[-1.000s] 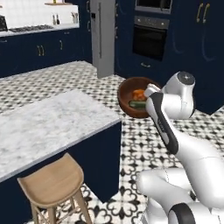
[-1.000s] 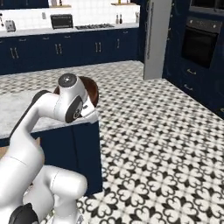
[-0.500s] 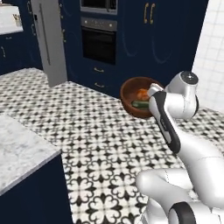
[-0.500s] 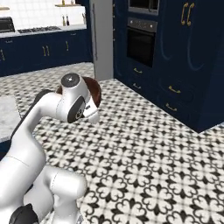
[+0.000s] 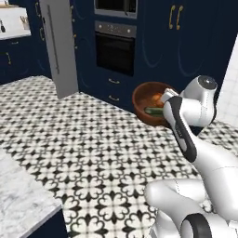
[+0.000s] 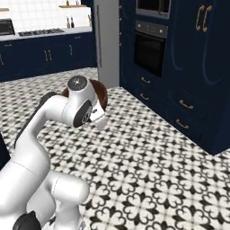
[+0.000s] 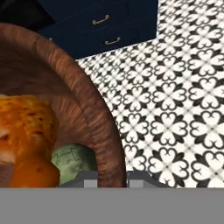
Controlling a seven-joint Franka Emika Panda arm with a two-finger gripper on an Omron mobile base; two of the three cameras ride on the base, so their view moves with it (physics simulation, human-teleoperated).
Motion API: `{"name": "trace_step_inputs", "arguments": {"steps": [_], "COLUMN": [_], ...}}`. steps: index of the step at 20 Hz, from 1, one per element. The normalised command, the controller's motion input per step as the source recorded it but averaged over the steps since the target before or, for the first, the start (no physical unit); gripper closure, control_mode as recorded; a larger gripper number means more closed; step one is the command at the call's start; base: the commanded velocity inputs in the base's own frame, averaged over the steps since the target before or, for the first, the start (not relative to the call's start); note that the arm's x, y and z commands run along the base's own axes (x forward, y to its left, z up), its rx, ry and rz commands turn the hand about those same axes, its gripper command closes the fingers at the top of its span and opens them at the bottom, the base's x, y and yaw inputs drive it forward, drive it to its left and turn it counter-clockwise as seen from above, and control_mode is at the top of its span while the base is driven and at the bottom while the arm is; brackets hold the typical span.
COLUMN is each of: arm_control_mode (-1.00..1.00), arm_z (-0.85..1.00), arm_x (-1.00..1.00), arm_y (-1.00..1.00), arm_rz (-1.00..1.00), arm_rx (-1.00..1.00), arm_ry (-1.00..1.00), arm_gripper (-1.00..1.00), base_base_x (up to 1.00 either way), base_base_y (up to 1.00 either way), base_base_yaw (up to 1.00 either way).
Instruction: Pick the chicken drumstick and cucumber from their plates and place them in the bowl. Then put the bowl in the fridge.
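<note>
In the left base view the bowl (image 5: 151,103) hangs in the air at the arm's hand before the dark blue cabinets, with the cucumber (image 5: 154,111) and orange drumstick (image 5: 157,99) inside and the grey fridge (image 5: 59,45) off to the left. In the right base view the arm's joint covers most of the bowl (image 6: 100,95), its contents hidden. The hand view shows the jaws (image 7: 112,177) pinching the bowl's rim (image 7: 97,127), with the drumstick (image 7: 27,131) lying over the cucumber (image 7: 73,159) inside.

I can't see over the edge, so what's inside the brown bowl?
Inside the bowl lie the orange chicken drumstick and the green cucumber, partly tucked under the drumstick. The bowl's bottom beneath them is covered. The hand is shut on the rim.
</note>
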Motion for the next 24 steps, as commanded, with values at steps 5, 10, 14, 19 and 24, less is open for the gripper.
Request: {"name": "trace_step_inputs", "arguments": {"steps": [5, 10, 14, 19, 24], "arm_control_mode": [1.0, 1.0, 1.0, 1.0, 1.0], "arm_z": [0.0, 0.0, 0.0, 0.0, 0.0], "arm_x": [0.0, 0.0, 0.0, 0.0, 0.0], "arm_y": [0.0, 0.0, 0.0, 0.0, 0.0], "arm_rz": [0.0, 0.0, 0.0, 0.0, 0.0], "arm_rx": [0.0, 0.0, 0.0, 0.0, 0.0], "arm_ry": [0.0, 0.0, 0.0, 0.0, 0.0], "arm_gripper": [1.0, 1.0, 1.0, 1.0, 1.0], "base_base_x": [1.0, 1.0, 1.0, 1.0, 1.0], "base_base_y": [0.0, 0.0, 0.0, 0.0, 0.15], "base_base_yaw": [0.25, 0.24, 0.16, 0.14, 0.06]}}
